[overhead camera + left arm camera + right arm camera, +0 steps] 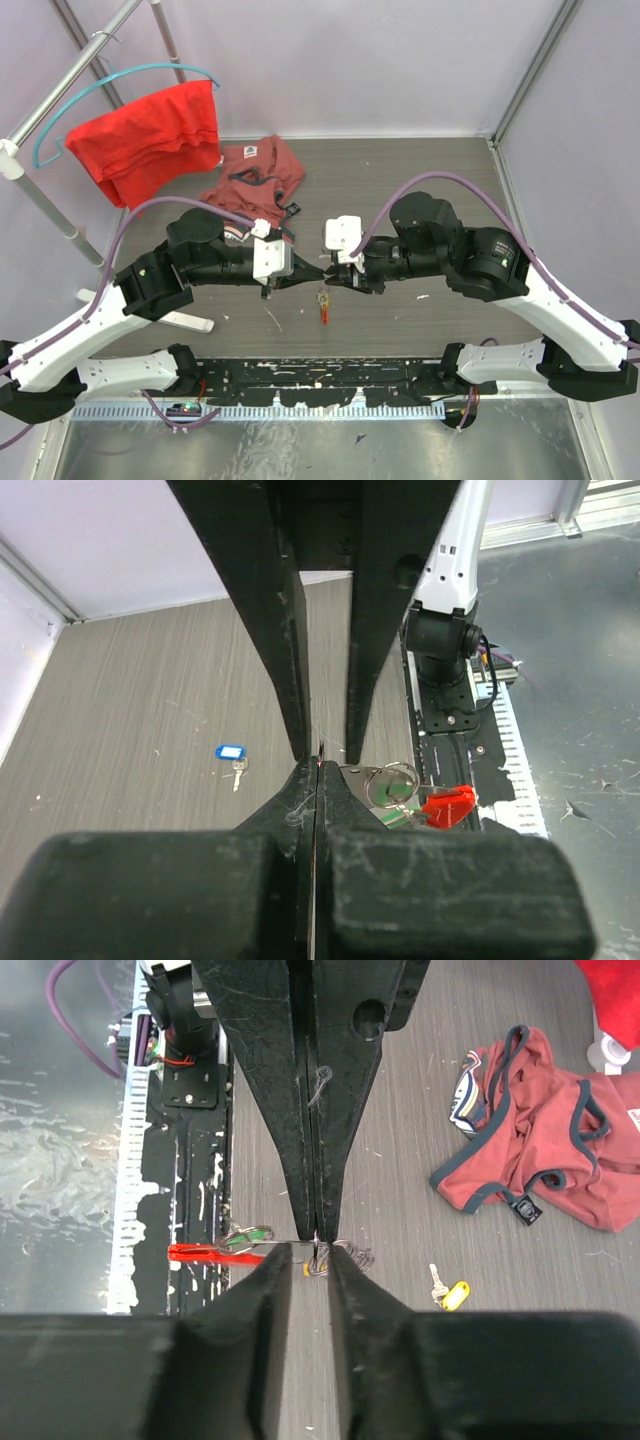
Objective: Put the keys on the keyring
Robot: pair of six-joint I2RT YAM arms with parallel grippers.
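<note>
The keyring [392, 780] is a thin silver ring with a red oval tag [448, 805] and a green-headed key [400, 816] on it. It hangs just off my left gripper [318, 768], whose jaws are pressed shut on a flat silver piece of it. In the top view the ring and tag [323, 308] dangle below the two meeting grippers. My right gripper [310, 1252] faces the left one tip to tip, its jaws slightly apart around the left fingers [285, 1110]. On the table lie a blue-headed key [231, 753] and a yellow-headed key [450, 1293].
A maroon garment [255, 175] lies on the table behind the grippers. A red cloth [150, 140] hangs on a teal hanger from a metal rail at the back left. The black base rail [320, 375] runs along the near edge.
</note>
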